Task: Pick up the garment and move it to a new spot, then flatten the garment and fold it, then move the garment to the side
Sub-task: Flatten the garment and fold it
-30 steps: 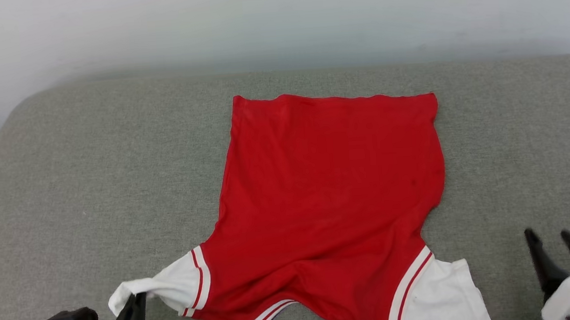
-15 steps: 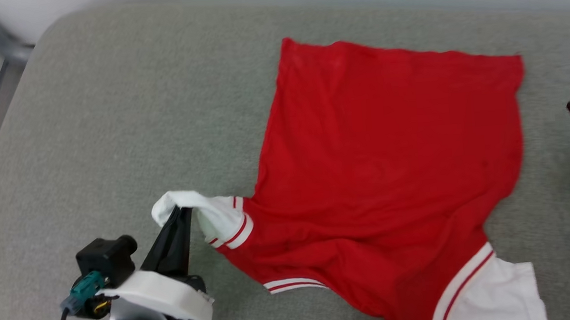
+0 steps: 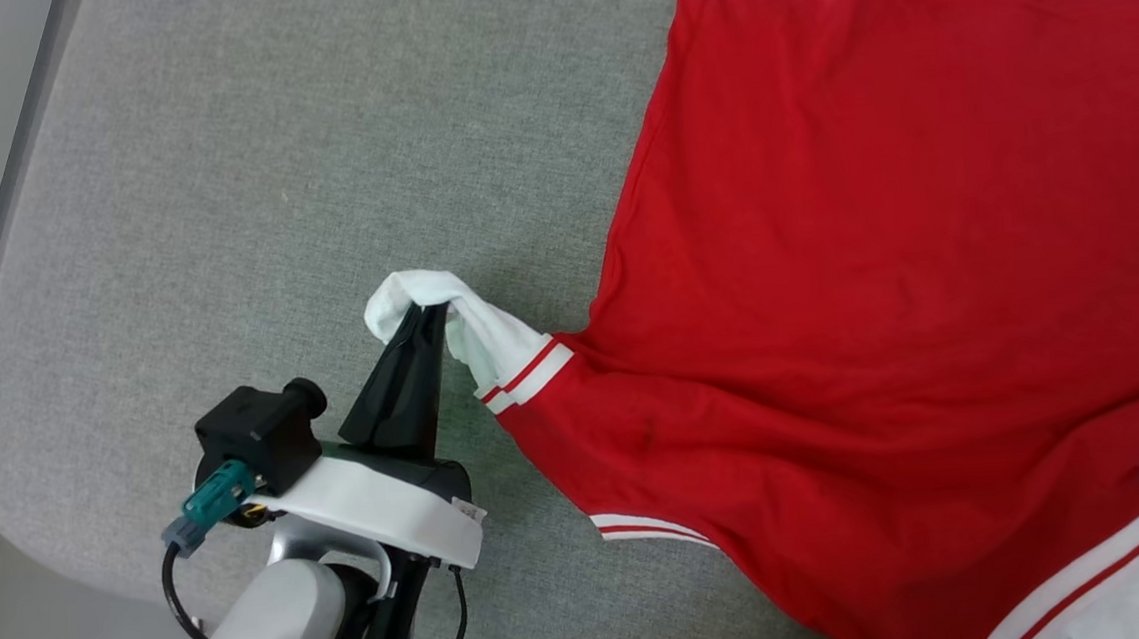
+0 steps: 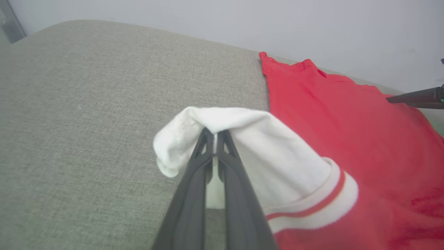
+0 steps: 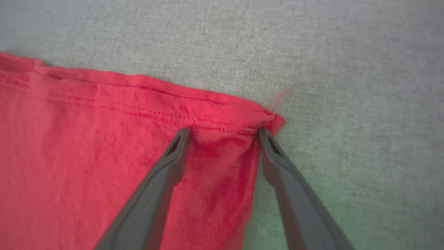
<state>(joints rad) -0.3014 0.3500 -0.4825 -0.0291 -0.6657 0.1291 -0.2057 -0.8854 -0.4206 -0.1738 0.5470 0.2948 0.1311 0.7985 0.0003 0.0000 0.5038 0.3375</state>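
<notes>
Grey cushion (image 3: 219, 184) has the garment (image 3: 878, 288) lying mostly spread out on it, not folded yet, with the left gripper (image 3: 426, 311) pinching one white sleeve (image 3: 491, 340) tight and the right gripper (image 5: 223, 133) wide open at a bottom corner (image 5: 274, 119), gripping nothing.

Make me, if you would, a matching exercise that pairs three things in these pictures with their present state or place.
Things:
1. left gripper
2. right gripper
3. garment

States or places:
A. open, fingertips at the red hem corner
B. spread over the grey cushion
C. shut on the white sleeve

Pairs: 1-C, 2-A, 3-B
</notes>
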